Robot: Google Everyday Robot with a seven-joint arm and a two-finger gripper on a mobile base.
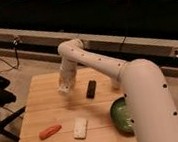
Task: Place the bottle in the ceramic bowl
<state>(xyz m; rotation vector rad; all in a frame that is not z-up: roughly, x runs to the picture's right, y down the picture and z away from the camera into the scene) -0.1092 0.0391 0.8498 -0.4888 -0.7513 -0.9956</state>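
The robot's white arm reaches over a wooden table (42, 105), and its gripper (64, 87) hangs above the far left part of the tabletop, closed on the small whitish bottle (63, 89). Just to the right of the gripper lies a black rectangular block (91, 89). Nearer the camera lie an orange carrot-shaped object (50, 131) and a flat white block (80, 128). The green ceramic bowl (120, 115) sits at the right edge, partly hidden by the arm.
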